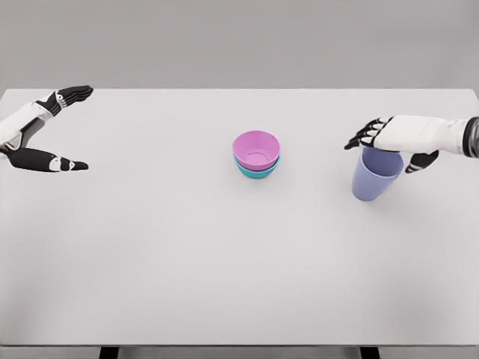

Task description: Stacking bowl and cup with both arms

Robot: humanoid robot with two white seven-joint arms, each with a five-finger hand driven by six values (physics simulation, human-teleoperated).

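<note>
While my right hand (pixel 389 142) is open over the upright blue cup's rim, the stacked bowls (pixel 257 153) lie well to its left, nearer than my spread, empty left hand (pixel 45 131)

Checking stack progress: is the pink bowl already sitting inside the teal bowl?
Yes. The pink bowl is nested in the teal bowl at the table's middle, only the teal rim showing beneath it.

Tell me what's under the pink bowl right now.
The pink bowl is nested in a teal bowl, whose rim and lower wall show beneath it. The teal bowl's inside is covered, so anything between them cannot be seen.
</note>
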